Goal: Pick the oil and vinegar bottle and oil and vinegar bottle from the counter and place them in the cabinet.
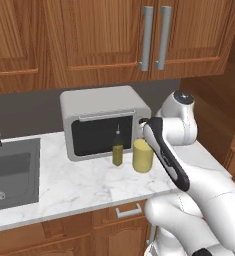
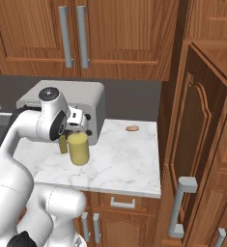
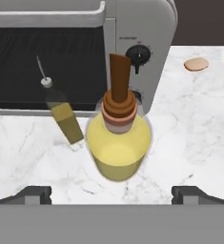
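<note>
I see a white marble counter (image 1: 79, 185) w/ a sink (image 1: 11, 170) set in at its left end. A grey toaster oven (image 1: 101, 122) sits at the back. Just in front of it: slim olive-green bottle (image 1: 117, 150), upright, and squat round bottle (image 1: 143, 156) of pale yellow liquid right beside it, apart. Small tan flat item (image 2: 132, 128) lies further right nr the back wall.

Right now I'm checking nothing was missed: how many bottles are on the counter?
2. The squat yellow bottle stands on the marble counter before the toaster oven; the slim olive-green bottle stands upright close beside it. None looks hidden.
</note>
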Motion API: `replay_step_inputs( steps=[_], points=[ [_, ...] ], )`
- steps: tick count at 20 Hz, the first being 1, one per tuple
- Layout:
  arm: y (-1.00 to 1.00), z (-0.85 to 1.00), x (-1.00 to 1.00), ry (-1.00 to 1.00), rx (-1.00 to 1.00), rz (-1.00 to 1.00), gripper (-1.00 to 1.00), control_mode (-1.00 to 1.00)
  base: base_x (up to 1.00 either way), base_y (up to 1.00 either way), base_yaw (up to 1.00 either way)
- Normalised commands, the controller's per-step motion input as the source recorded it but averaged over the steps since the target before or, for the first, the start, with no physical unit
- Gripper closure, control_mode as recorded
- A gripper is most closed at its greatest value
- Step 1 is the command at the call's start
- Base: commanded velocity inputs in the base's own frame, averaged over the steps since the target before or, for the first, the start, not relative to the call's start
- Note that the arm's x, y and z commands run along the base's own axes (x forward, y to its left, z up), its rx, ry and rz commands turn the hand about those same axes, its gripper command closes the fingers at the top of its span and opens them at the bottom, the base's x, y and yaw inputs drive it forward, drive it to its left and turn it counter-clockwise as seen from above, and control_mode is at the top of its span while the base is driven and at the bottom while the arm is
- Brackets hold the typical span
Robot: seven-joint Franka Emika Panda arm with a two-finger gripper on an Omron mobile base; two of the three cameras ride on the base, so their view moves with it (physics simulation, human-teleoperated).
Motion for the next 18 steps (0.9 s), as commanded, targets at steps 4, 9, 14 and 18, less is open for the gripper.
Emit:
replay_step_inputs(
  steps=[4, 9, 14, 18],
  points=[
    [0.0, -0.1, 0.23, 0.0, 0.0, 0.0, -1.0, -1.0, 0.0, 0.0, 0.0],
    [0.0, -0.12, 0.24, 0.0, 0.0, 0.0, -1.0, -1.0, 0.0, 0.0, 0.0],
    [0.0, -0.18, 0.22, 0.0, 0.0, 0.0, -1.0, -1.0, 0.0, 0.0, 0.0],
    [0.0, -0.16, 0.27, 0.0, 0.0, 0.0, -1.0, -1.0, 0.0, 0.0, 0.0]
  ],
)
